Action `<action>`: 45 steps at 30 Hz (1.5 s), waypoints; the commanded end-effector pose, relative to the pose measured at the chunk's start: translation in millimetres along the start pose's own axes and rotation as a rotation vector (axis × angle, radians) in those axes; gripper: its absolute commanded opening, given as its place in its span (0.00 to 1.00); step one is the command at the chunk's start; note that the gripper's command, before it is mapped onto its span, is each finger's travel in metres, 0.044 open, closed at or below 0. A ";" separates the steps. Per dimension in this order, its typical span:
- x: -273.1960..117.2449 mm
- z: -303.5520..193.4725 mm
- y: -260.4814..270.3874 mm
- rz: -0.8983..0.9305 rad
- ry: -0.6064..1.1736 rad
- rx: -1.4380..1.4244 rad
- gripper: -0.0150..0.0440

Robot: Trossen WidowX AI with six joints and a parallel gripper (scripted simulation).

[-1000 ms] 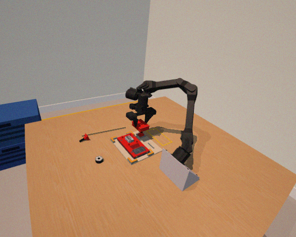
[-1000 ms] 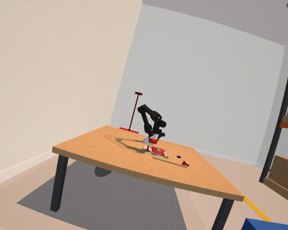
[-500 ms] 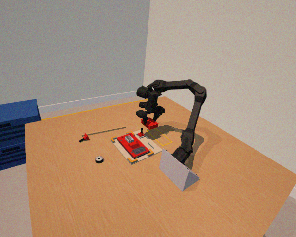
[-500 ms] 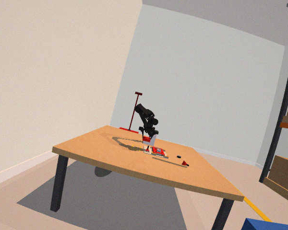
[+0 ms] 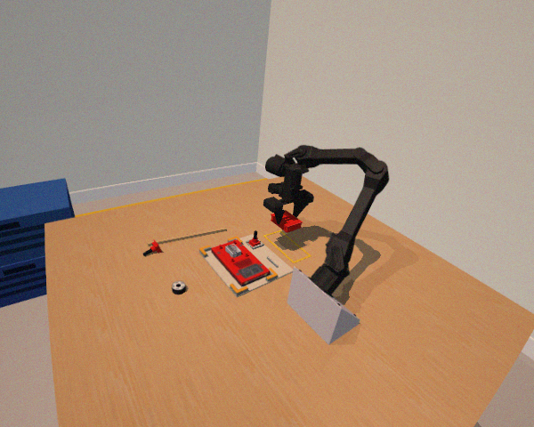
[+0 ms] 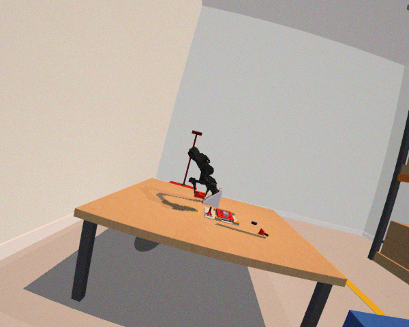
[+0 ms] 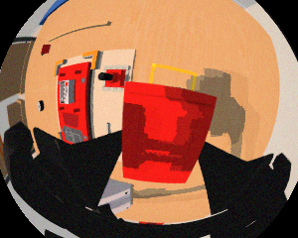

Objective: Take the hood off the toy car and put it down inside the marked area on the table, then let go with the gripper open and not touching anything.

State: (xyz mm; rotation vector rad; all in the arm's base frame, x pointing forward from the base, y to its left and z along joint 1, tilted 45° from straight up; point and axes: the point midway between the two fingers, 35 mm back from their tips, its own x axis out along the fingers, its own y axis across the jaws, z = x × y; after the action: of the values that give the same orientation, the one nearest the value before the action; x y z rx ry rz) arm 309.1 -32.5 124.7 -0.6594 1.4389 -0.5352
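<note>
The red hood (image 5: 286,222) (image 6: 200,195) (image 7: 164,134) is held in the air by my gripper (image 5: 287,219) (image 6: 200,194) (image 7: 163,141), which is shut on it with one finger on each side. The marked area, a yellow outline (image 5: 295,261) (image 7: 174,68), lies on the table. In the wrist view the hood covers its near part. In the top view the hood shows above and behind the outline. The red toy car (image 5: 256,260) (image 7: 82,99) sits without its hood on the pale board (image 5: 281,269) (image 7: 104,109), left of the hood in the wrist view.
A small red part with an upright black knob (image 5: 254,240) (image 7: 114,77) stands on the board near the outline. A grey wedge (image 5: 313,303) (image 7: 116,195) stands by the arm's base. A thin rod (image 5: 189,237), a red cone-like part (image 5: 155,246) and a wheel (image 5: 179,287) lie beyond the car.
</note>
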 end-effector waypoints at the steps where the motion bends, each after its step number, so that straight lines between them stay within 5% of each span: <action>1: -0.4 -7.2 -12.8 -0.008 0.000 -0.002 0.25; 45: 26.2 -5.1 -12.8 -0.005 0.000 -0.002 0.25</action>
State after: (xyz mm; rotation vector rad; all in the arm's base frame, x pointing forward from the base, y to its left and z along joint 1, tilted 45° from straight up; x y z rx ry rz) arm 306.6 -58.2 116.6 -0.6585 1.4361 -0.5372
